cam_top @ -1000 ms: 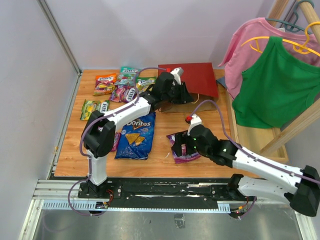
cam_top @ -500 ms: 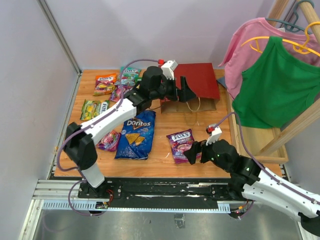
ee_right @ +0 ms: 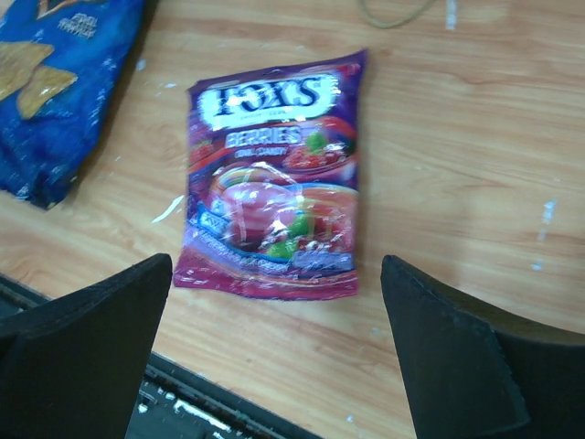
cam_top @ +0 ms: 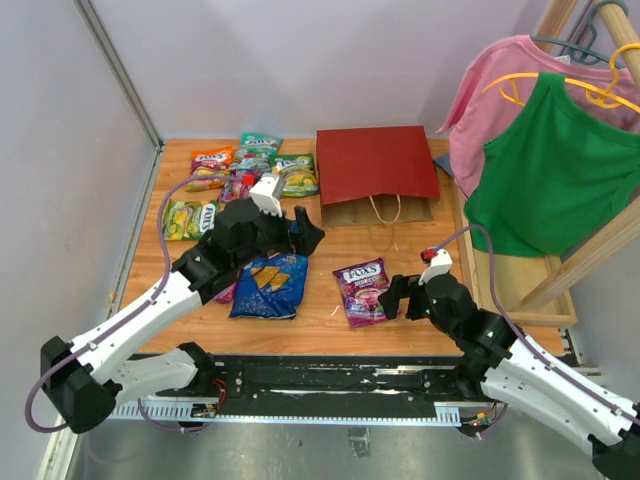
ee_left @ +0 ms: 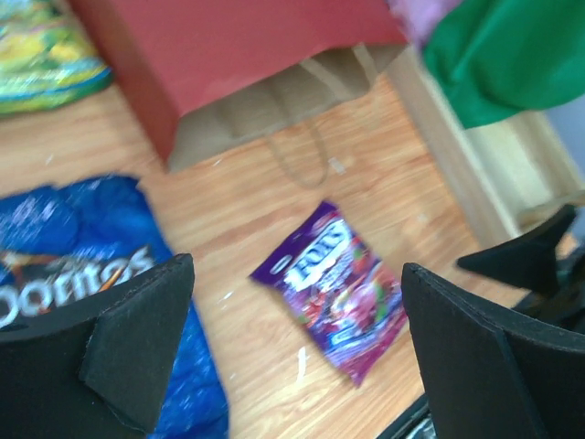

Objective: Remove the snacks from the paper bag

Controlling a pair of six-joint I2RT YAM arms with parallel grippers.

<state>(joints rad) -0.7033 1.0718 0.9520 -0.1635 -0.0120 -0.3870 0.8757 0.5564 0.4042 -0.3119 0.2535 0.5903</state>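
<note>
Left fingers and right fingers are spread, empty. The packet lies on the desk by the right ones; other snacks upper left. The bag lies flat, upper centre: check its mouth before reaching in.

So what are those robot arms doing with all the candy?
They are emptying a paper bag. It lies flat at the back of the table, and candy packets, a Doritos bag and a purple packet lie out on the table. The left end effector and right end effector are open, holding nothing.
</note>
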